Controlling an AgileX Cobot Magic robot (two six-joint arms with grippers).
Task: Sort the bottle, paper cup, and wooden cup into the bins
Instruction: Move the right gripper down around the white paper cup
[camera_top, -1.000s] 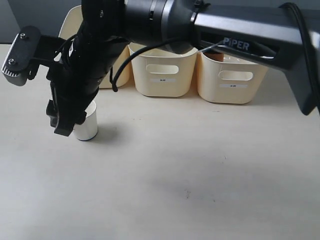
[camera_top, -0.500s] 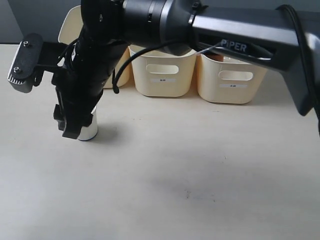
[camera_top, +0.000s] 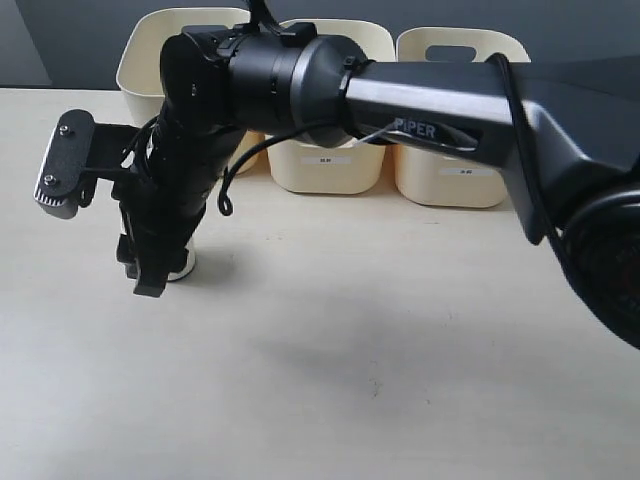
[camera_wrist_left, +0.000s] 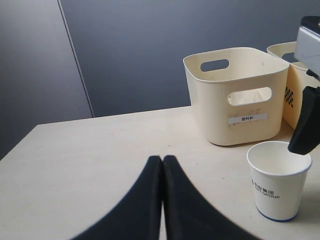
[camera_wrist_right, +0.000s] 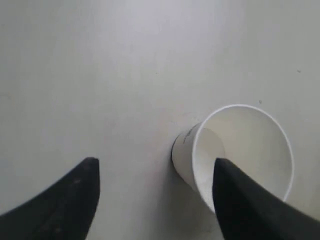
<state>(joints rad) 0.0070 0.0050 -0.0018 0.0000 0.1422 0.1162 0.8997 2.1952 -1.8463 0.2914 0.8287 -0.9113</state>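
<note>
The white paper cup (camera_wrist_left: 277, 187) with dark print stands upright on the table in front of the left bin (camera_wrist_left: 235, 95). In the exterior view only its base (camera_top: 182, 270) shows under the right arm. My right gripper (camera_top: 158, 278) has reached across to the left and hangs open over the cup. One finger (camera_wrist_right: 245, 200) lies over the cup's mouth (camera_wrist_right: 240, 150); the other (camera_wrist_right: 75, 195) is well outside it. My left gripper (camera_wrist_left: 162, 159) is shut on nothing, low over the table and short of the cup. The bottle and the wooden cup are out of view.
Three cream bins stand in a row at the back of the table: left (camera_top: 150, 60), middle (camera_top: 330, 150), right (camera_top: 460, 165). The right arm's thick black links (camera_top: 300, 80) stretch across in front of them. A dark wall rises behind the table.
The right arm has come down and slightly rightward over the paper cup, which now shows far less. The cup has not moved.
</note>
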